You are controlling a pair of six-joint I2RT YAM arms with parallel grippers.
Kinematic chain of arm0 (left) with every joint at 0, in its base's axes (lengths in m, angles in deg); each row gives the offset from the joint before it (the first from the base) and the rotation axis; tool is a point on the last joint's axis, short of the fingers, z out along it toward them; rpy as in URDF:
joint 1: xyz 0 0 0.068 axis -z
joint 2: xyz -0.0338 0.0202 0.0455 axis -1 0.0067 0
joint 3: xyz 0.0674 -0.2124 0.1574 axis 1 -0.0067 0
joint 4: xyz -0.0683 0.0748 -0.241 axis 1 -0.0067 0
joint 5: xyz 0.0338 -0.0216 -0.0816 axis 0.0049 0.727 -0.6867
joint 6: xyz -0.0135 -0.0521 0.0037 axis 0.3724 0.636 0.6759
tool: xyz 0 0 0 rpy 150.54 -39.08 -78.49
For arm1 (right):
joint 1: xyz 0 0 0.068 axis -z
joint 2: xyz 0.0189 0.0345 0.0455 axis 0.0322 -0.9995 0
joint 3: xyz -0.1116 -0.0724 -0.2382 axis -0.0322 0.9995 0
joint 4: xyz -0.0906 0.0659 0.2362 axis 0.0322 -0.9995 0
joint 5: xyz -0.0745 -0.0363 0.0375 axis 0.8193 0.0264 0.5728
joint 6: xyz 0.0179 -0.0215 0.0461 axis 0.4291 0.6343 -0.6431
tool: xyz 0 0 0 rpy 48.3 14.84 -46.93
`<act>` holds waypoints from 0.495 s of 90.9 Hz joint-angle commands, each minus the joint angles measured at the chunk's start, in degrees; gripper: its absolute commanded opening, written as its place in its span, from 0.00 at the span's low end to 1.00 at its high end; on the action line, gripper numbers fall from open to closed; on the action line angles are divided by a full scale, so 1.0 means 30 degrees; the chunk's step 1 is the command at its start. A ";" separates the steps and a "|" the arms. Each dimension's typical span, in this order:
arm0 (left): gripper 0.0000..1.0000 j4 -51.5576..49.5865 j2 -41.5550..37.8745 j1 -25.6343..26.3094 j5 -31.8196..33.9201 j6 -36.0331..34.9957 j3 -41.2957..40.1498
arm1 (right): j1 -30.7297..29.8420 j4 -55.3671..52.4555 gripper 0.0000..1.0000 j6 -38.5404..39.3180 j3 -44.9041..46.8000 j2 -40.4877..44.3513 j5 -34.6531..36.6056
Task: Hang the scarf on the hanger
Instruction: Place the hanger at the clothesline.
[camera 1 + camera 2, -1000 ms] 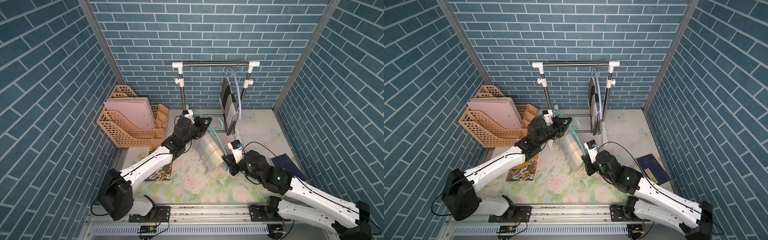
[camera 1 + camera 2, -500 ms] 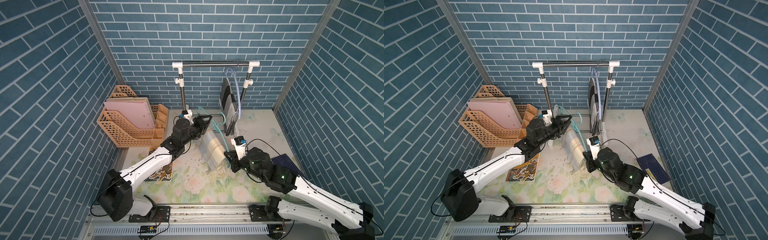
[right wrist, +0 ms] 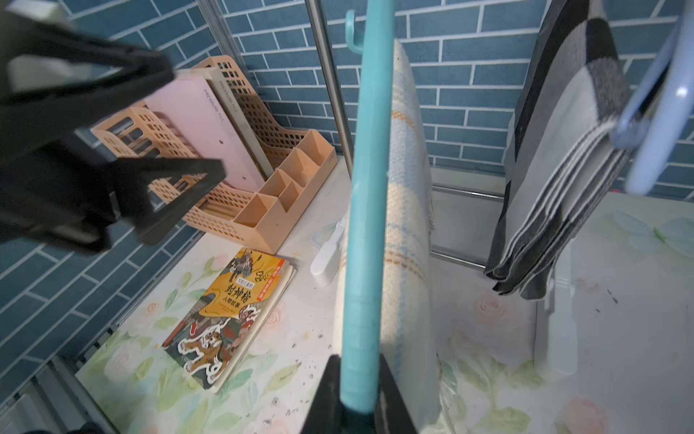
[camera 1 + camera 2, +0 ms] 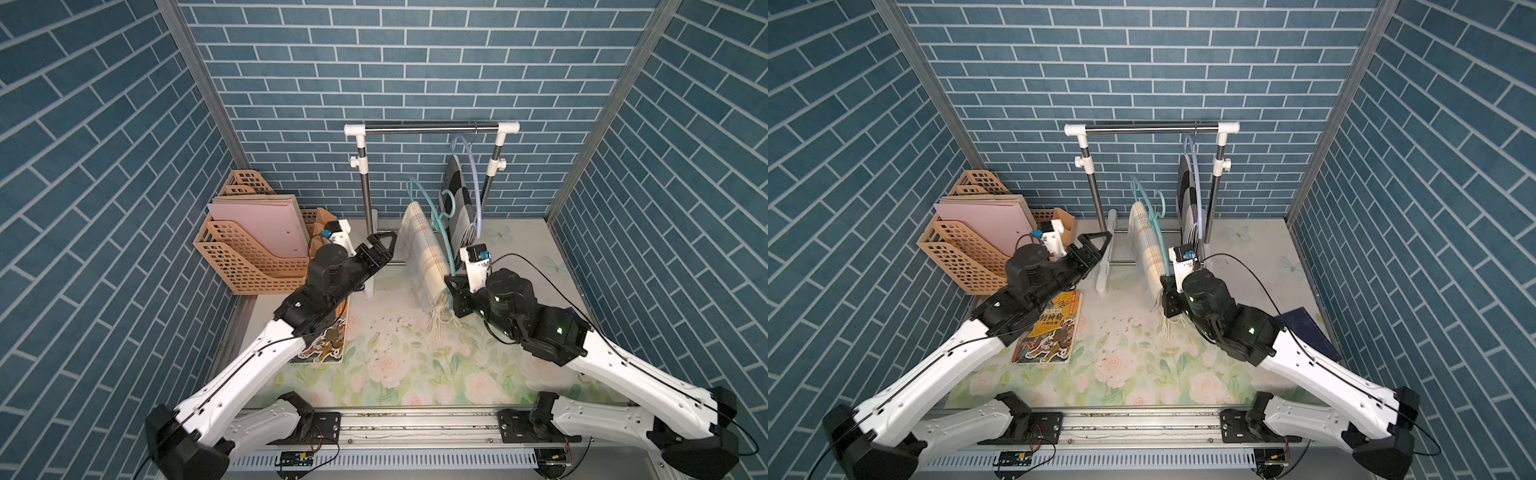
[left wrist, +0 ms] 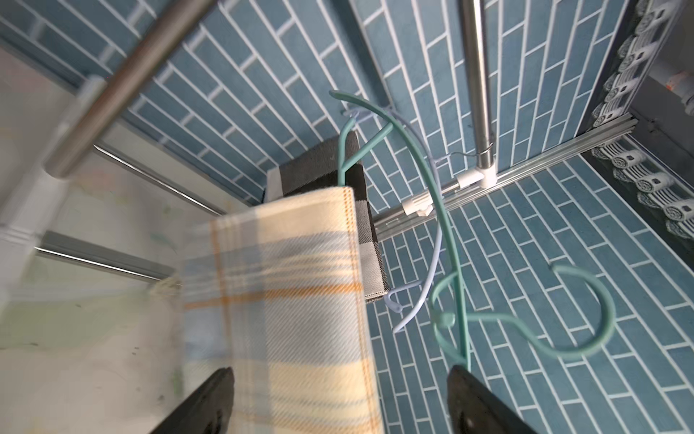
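Already the scarf (image 4: 419,245) hangs over the green hanger (image 3: 366,188) toward the counter's (image 4: 415,374) 12 o'clock side, the right fingers (image 3: 326,387) squeeze the hanger's end, the left fingers (image 5: 214,398) at its 9 o'clock are spread and empty, so maybe only hooking it on the rail (image 4: 432,131) is left.

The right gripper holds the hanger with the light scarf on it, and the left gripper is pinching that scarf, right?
No. The left gripper is open, not pinching the scarf: the left wrist view shows its jaws spread wide. The right gripper does hold the hanger.
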 commanded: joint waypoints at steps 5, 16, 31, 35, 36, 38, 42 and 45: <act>0.93 -0.2759 -0.3106 -0.0173 0.3495 -0.2454 -0.2644 | 0.0966 -0.1048 0.00 -0.0163 -0.4221 -0.2537 0.0428; 0.93 -0.2951 -0.4513 -0.0170 0.4172 -0.2315 -0.4129 | 0.1916 -0.2041 0.00 -0.0132 -0.7458 -0.4723 -0.0266; 0.94 -0.3206 -0.4989 -0.0168 0.4394 -0.2244 -0.5027 | 0.2845 -0.4029 0.00 0.0099 -1.2265 -0.7980 -0.0396; 0.94 -0.3132 -0.5064 -0.0151 0.4391 -0.2244 -0.5234 | 0.3138 -0.4432 0.00 0.0152 -1.3284 -0.8708 -0.0548; 0.94 -0.3115 -0.5083 -0.0142 0.4354 -0.2244 -0.5292 | 0.3197 -0.4523 0.00 0.0141 -1.3532 -0.8878 -0.0595; 0.94 -0.3023 -0.5127 -0.0156 0.4327 -0.2222 -0.5409 | 0.3351 -0.4664 0.00 0.0133 -1.4019 -0.9189 -0.0711; 0.94 -0.2917 -0.5186 -0.0170 0.4293 -0.2193 -0.5633 | 0.3586 -0.5027 0.00 0.0152 -1.4957 -0.9718 -0.0817; 0.94 -0.2813 -0.5215 -0.0174 0.4271 -0.2182 -0.5811 | 0.3729 -0.5174 0.00 0.0221 -1.5547 -1.0168 -0.0833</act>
